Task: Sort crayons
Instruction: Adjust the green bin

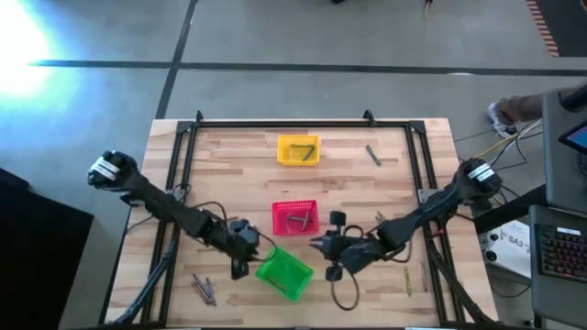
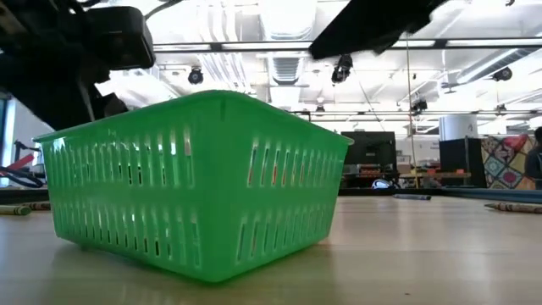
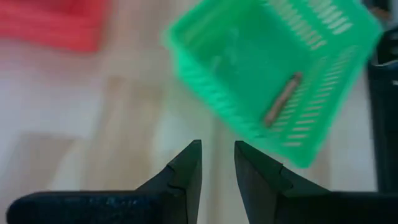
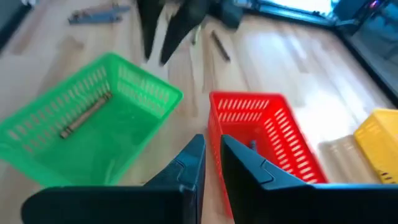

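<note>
A green basket stands near the table's front edge and holds one brownish crayon, which also shows in the right wrist view. My left gripper hovers just left of the basket, its fingers a little apart and empty. My right gripper hovers between the green basket and the red basket, its fingers nearly together and empty. The red basket holds two crayons. The yellow basket at the far side holds crayons.
Several grey crayons lie loose at the front left. One crayon lies at the far right, and an olive one lies at the front right. A black frame runs around the table's edges.
</note>
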Available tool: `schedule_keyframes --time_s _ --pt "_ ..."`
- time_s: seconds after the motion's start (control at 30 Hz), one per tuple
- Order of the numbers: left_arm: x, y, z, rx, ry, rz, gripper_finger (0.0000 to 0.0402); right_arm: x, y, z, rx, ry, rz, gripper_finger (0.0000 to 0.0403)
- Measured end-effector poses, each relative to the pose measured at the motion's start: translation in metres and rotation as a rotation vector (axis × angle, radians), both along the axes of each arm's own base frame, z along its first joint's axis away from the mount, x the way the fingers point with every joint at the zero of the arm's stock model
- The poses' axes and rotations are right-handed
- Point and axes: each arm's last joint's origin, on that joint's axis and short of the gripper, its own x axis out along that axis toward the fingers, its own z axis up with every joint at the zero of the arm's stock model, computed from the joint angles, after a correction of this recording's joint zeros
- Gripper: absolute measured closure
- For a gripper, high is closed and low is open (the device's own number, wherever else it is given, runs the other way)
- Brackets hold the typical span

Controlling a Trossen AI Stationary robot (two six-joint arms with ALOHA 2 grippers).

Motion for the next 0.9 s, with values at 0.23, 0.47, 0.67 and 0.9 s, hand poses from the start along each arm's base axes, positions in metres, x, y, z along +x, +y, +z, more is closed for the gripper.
schedule_keyframes --time_s 0.23,0.47,0.67,0.9 --pt "0.031 -0.031 -0.024 -0.213 -0.074 -0.252 0.0324 -0.02 -0.003 0.017 0.024 -0.054 -0.014 0.0359" --pt "0.056 -0.048 -0.028 -0.174 -0.004 -0.36 0.0324 -0.032 -0.002 0.017 0.016 -0.07 -0.036 0.0359" --pt "0.059 -0.049 -0.016 -0.039 0.093 -0.377 0.0324 -0.042 -0.011 0.008 -0.077 0.009 -0.139 0.0359" --pt "0.051 -0.043 0.006 0.03 0.05 -0.414 0.0324 -0.055 -0.037 0.002 -0.018 0.094 -0.375 0.0359"
